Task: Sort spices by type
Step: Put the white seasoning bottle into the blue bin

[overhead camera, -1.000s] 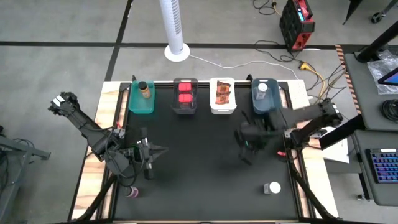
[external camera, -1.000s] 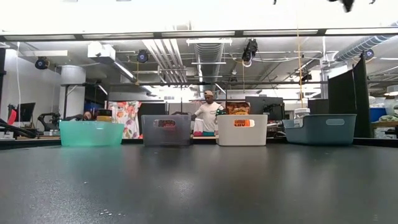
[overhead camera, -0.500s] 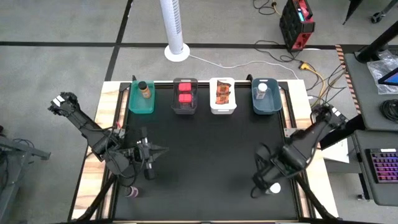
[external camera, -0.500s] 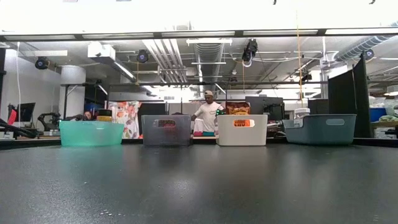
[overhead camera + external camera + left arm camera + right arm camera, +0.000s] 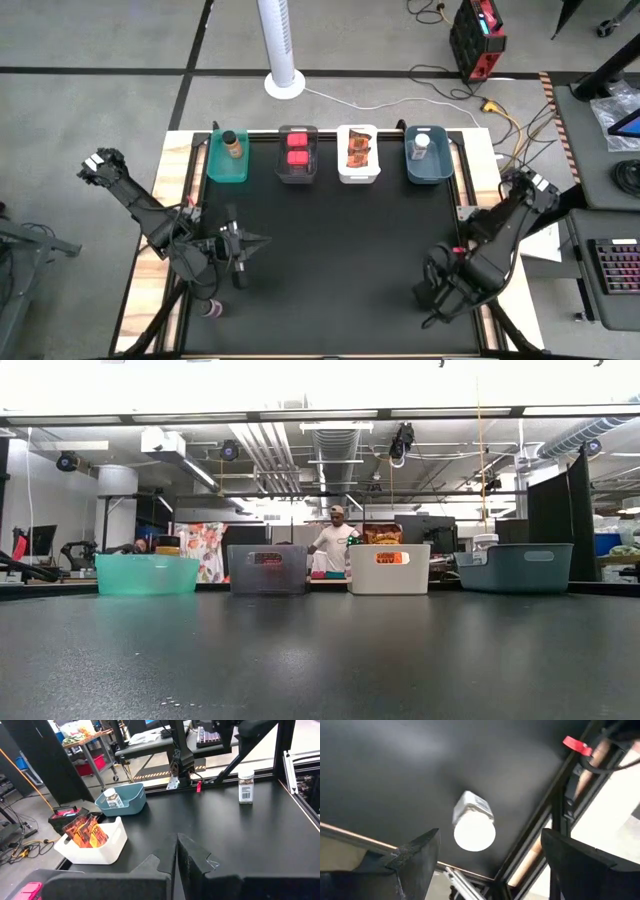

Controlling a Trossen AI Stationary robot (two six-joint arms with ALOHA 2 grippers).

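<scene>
Fingers of right gripper (image 5: 485, 862) spread wide, white-capped jar (image 5: 473, 824) between and beyond them, untouched, standing on black table (image 5: 395, 775) | jar hidden under arm in high view; label unreadable | left gripper (image 5: 177, 851) fingers pressed together, empty, jar far ahead.

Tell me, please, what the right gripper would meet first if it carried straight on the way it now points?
Most likely the white-capped jar. The right gripper is open and looks down on it, the cap sitting between its two fingers. How far above the jar it hangs is unclear; beneath is the black table.
</scene>
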